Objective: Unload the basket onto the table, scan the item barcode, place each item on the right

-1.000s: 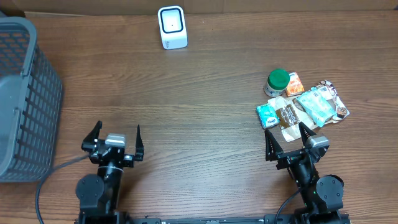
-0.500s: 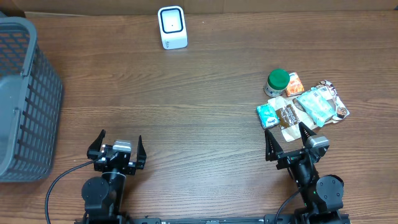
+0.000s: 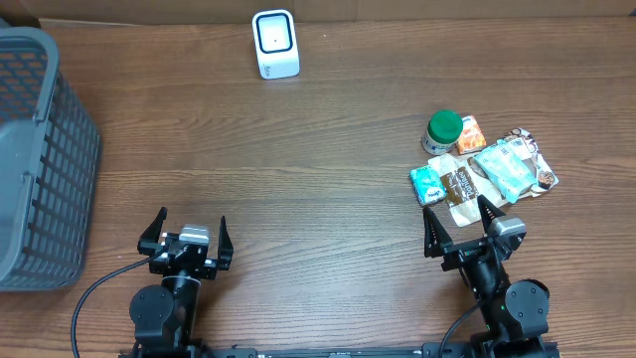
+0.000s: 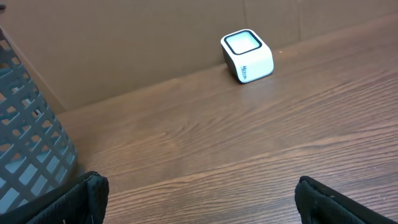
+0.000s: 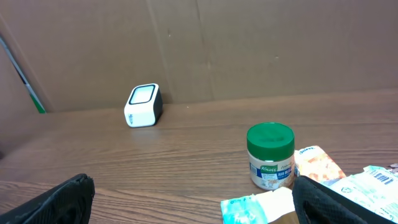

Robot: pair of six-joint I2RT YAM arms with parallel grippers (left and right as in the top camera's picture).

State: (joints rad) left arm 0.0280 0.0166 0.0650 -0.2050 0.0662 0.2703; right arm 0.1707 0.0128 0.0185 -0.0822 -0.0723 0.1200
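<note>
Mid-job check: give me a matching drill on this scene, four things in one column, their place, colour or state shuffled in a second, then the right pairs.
1. scanner
2. basket
3. green-lidded jar
4. left gripper

A. grey mesh, at the left edge of the table
B. open, holding nothing
C. white, at the far edge
D. upright, next to the packets on the right

Pairs: 1-C, 2-A, 3-D, 4-B.
</note>
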